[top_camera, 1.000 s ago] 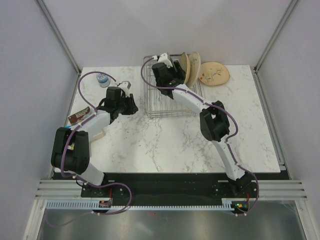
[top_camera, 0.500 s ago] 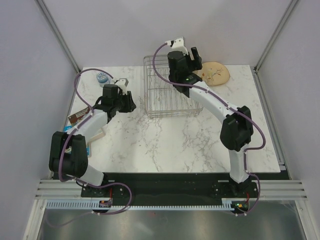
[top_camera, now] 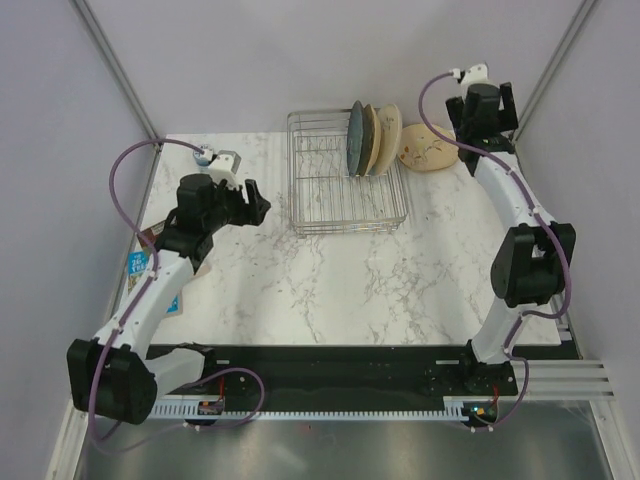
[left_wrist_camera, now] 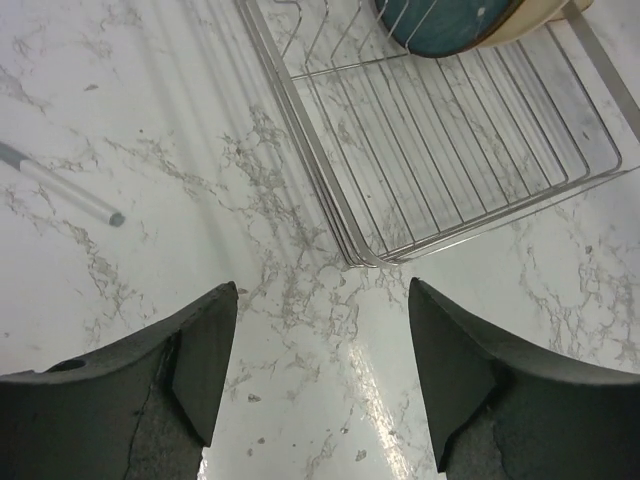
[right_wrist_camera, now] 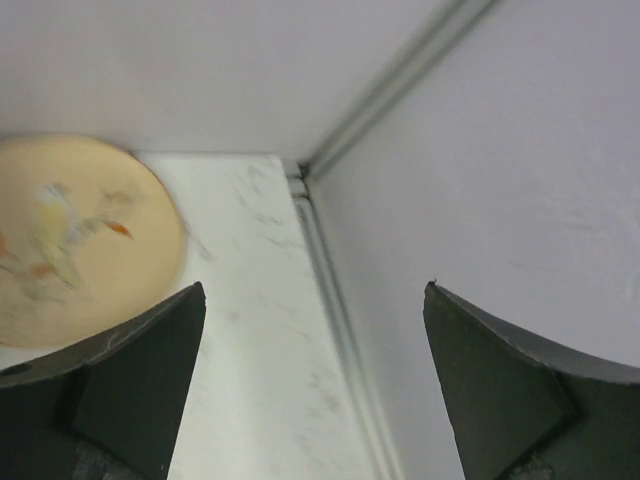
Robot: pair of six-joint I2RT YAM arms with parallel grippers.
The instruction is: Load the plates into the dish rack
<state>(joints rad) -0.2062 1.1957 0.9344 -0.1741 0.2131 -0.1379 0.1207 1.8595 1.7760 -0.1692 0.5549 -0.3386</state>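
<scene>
1. Three plates (top_camera: 368, 138) stand on edge at the far right of the dish rack (top_camera: 330, 205)
2. A fourth plate (top_camera: 428, 147) lies flat just right of the rack
3. Left gripper (left_wrist_camera: 322, 290), spread and empty, hovers left of the rack; right gripper (right_wrist_camera: 315, 290), spread and empty, at the far right corner

White marble-veined table (top_camera: 330, 290); pale lilac walls (top_camera: 330, 60) on left, far and right sides; slanting metal post (top_camera: 118, 70) in the far left corner; small round blue-and-white item (top_camera: 204, 155), far left of table; blue packet (top_camera: 136, 263) at left edge; grey rod (left_wrist_camera: 60, 185), dark-tipped, lying flat; black strip (top_camera: 330, 360) along near edge.
</scene>
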